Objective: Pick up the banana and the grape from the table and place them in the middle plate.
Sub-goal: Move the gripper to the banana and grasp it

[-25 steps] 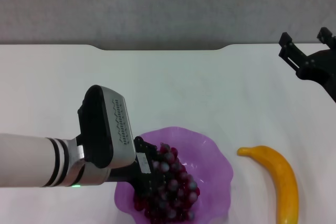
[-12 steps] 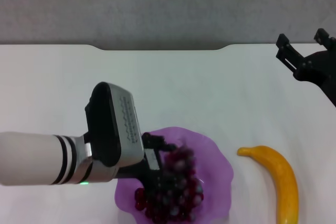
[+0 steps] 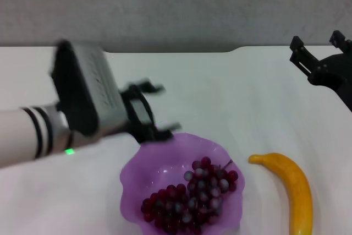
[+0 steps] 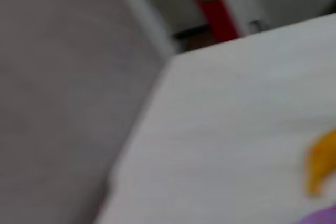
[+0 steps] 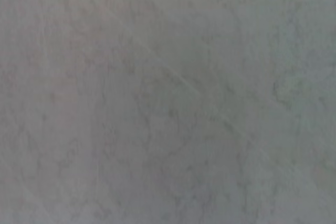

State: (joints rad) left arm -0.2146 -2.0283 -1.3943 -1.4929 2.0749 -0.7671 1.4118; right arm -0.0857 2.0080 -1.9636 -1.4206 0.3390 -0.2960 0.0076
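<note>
The grape point(image 3: 192, 199) lies as a dark red bunch inside the middle plate point(image 3: 140, 171), filling the plate's near and right-hand part, with nothing holding it. The plate sits on the counter point(image 3: 220, 97) close to the near edge, roughly midway along it. Its scalloped purple rim shows bare on the far and left sides, and a sliver of that rim also shows in the left wrist view point(image 4: 323, 217).

The banana point(image 3: 290, 188) rests flat on the counter just beside the plate, toward the right edge. It is apart from the plate's rim, its stem end pointing at the plate and its body curving toward the near edge, where it runs out of the head view. In the left wrist view point(image 4: 321, 160) one blurred yellow end of it shows on the white surface.

The left claw point(image 3: 155, 108) hangs above the counter just beyond the plate's far-left rim, its two dark fingers spread apart and released, holding nothing. Its arm reaches in from the left edge.

The right claw point(image 3: 317, 52) is well apart from the fruit, up by the far right corner of the counter, with its two fingertips standing separated and nothing between them. The right wrist view shows only a plain grey surface.

The far edge of the counter has a shallow notch near its middle.
</note>
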